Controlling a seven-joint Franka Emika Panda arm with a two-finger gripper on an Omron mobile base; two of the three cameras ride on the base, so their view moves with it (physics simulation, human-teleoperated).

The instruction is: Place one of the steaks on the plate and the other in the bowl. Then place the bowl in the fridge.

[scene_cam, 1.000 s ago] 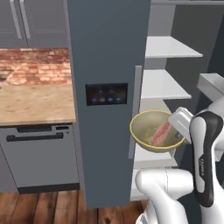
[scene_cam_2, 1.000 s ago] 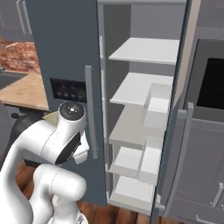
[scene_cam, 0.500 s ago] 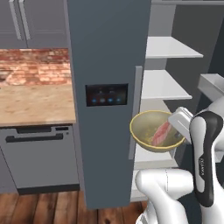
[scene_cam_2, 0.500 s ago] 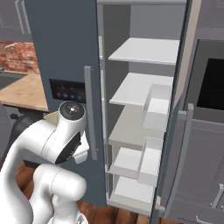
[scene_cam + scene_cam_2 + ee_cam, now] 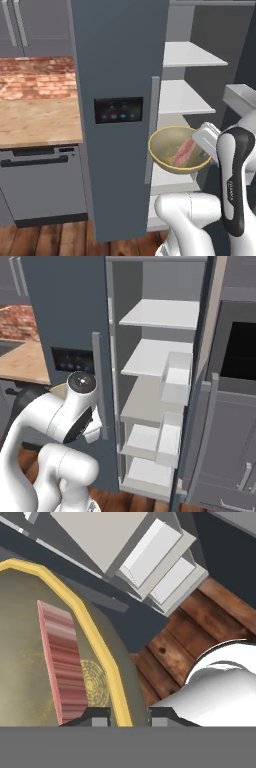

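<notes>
- One steak (image 5: 184, 152) is seen lying inside the bowl (image 5: 172, 150), leaning against the side nearest the gripper (image 5: 204, 150); in the hand view the same steak (image 5: 62, 662) is shown as a pinkish striped slab on the olive inner wall of the bowl (image 5: 30, 657).
- The bowl is held off the floor, in front of the open right half of the fridge (image 5: 120, 75), just beside the edge of the closed left door and its long silver handle (image 5: 151, 130).
- The fingers (image 5: 92, 717) are closed on the bowl's pale yellow rim, one fingertip inside the bowl and the other outside it, as the hand view shows.
- The bowl is level with the lower white shelves (image 5: 150, 401), but no shelf is touched by it.
- The black panel with blue lights (image 5: 118, 110) is set in the closed door, just above and to the left of the bowl.
- The fridge's right door (image 5: 205, 356) is swung wide open, with white door bins (image 5: 175, 376) on its inner side.
- A wooden countertop (image 5: 35, 122) with a brick wall behind it lies to the left of the fridge, above a grey dishwasher (image 5: 42, 185).
</notes>
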